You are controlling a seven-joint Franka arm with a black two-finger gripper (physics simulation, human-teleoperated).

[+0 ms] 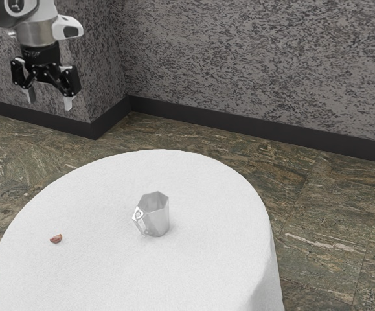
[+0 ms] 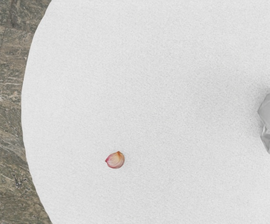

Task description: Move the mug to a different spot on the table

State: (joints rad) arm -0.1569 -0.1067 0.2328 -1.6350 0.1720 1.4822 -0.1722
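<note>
The round white table (image 1: 206,272) spreads across the stone floor. High above its far edge, at the exterior view's upper left, hangs the gripper (image 1: 48,101), its fingers spread wide with nothing between them. The grey faceted mug (image 1: 153,214) stands upright near the table's middle, handle toward the exterior view's left, well apart from the hand. A small reddish scrap (image 1: 56,239) (a petal or peel, hard to tell) lies near the table's rim. By my reading nothing is done yet: approach, grasp, carry and release all remain.
</note>
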